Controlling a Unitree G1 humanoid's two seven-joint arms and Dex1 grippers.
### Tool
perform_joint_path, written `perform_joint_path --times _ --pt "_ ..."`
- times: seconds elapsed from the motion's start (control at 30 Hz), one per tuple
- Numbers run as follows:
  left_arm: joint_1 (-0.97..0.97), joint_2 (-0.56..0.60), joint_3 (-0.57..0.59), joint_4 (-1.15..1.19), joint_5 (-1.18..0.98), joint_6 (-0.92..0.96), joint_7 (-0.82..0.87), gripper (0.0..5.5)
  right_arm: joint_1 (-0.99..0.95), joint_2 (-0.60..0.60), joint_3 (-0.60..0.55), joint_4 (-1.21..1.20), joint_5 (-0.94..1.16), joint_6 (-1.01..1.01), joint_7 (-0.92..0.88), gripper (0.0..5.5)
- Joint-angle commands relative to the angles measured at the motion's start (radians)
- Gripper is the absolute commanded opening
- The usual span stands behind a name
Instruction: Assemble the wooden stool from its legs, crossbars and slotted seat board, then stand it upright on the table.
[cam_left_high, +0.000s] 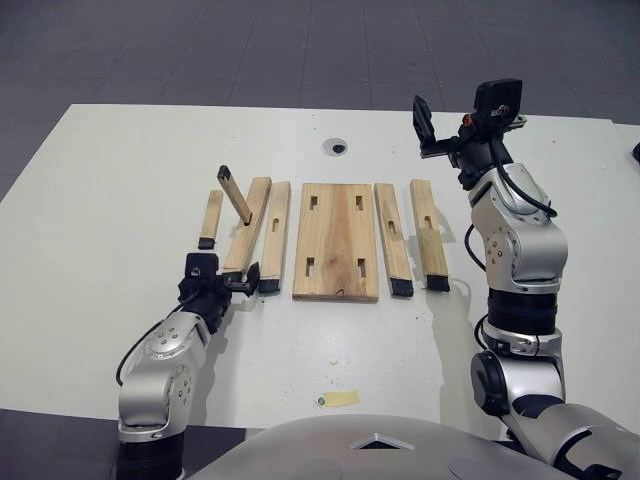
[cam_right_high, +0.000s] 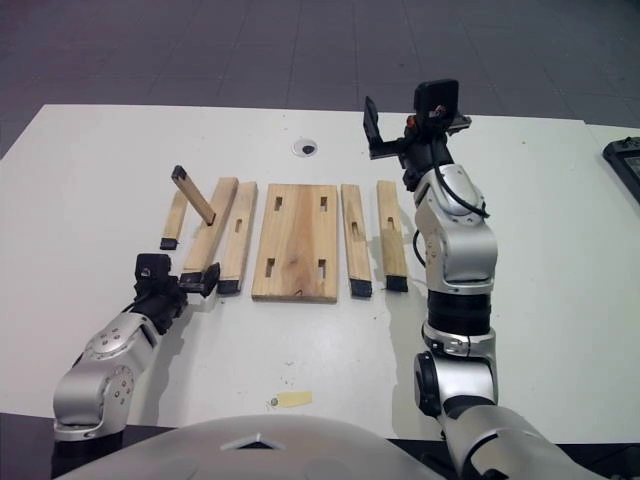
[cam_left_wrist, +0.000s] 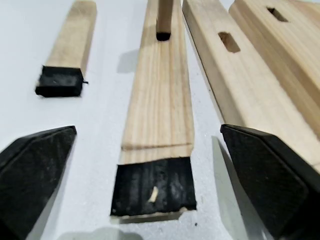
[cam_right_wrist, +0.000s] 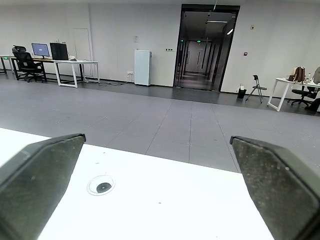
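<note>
At mid-bench (cam_left_high: 120, 200) lies one slotted seat board (cam_left_high: 336, 240), with four slots showing. Count of legs (cam_left_high: 392, 235): four, each black-capped at its near end, two on either side of the board. Count of crossbars: two. The flat crossbar (cam_left_high: 211, 215) lies outermost toward the left edge. The tilted crossbar (cam_left_high: 237, 197) stands in the slot of the outer left leg (cam_left_high: 243, 245), its lower end hidden in that slot. The left arm lies low toward the near edge; the left pincer (cam_left_wrist: 149, 129) is released, its fingers straddling that leg's capped end with gaps on both sides. The right arm stands raised over the far-right area; the right pincer (cam_right_wrist: 157, 138) is spread wide and empty, facing beyond the far edge.
</note>
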Motion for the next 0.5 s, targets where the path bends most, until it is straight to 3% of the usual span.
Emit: perform_joint_path --times 0.03,0.13,0.5 --pt "-0.036 0.008 -0.017 0.039 0.008 0.040 -0.007 5.37 -0.013 -0.001 0.002 0.011 0.000 -0.002 0.006 5.40" --pt "-0.058 0.002 -0.009 0.058 0.004 0.058 -0.004 5.07 -0.022 0.000 0.003 0.014 0.001 -0.005 0.008 5.40" --pt "-0.104 0.017 -0.003 0.078 -0.003 0.114 -0.027 3.16 -0.043 0.006 -0.003 0.022 0.004 -0.002 0.001 5.40"
